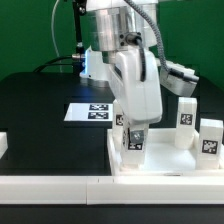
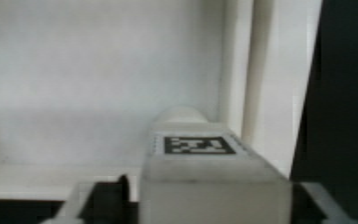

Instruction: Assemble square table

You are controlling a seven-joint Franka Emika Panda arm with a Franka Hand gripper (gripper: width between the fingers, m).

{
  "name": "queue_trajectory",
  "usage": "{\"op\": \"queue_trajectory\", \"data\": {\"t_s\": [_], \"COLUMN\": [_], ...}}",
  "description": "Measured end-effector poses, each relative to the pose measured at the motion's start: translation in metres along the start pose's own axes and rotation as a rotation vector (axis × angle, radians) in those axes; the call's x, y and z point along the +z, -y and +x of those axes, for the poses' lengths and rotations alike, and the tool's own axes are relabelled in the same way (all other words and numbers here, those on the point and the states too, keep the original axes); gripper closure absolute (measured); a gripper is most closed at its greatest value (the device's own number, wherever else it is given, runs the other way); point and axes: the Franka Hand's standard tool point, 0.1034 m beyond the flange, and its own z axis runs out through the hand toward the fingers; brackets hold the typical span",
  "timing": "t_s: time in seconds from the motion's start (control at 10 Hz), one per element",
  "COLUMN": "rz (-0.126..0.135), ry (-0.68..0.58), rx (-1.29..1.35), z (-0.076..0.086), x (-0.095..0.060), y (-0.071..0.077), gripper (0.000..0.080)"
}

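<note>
Presently, exterior view: tool (image 1: 135, 131) down over a tagged leg (image 1: 136, 142) standing upright on square panel (image 1: 160, 163), near its corner on the black surface (image 1: 40, 100); three legs alongside. Wrist view: leg (image 2: 202, 160) between fingers (image 2: 105, 200); grip or release undetermined. Judged step: seating leg; next, screwing home.

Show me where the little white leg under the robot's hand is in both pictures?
Exterior view: the leg stands on the square panel, right below the arm, between the fingers.
Wrist view: the leg fills the lower middle, its top toward the camera.
Shared landmark: the black-and-white tag on the leg.
</note>
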Motion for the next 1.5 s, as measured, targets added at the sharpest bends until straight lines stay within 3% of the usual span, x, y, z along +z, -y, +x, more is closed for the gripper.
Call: {"op": "queue_trajectory", "data": {"t_s": [0.1,0.2,0.3,0.4,0.7,1.0,1.2,1.5], "rz": [0.0,0.001,-0.008,-0.02,-0.028,-0.076,-0.117,-0.113], "ry": [-0.002,-0.013,-0.028,-0.04,-0.041,-0.077,-0.074,-0.081], "rx": [-0.028,-0.227,-0.421,-0.547,-0.761,-1.296,-1.507,-1.495], "z": [0.0,0.002,0.001,-0.003,-0.001,-0.001,-0.003,-0.001], "x": [0.0,-0.002,-0.006,-0.009,-0.008,-0.007,0.002,0.004], "y": [0.0,0.002,0.003,0.004,0.003,0.005,0.002,0.002], "gripper": [0.0288,0.0288,0.0179,0.0156,0.0151,0.015,0.015,0.0177]}}
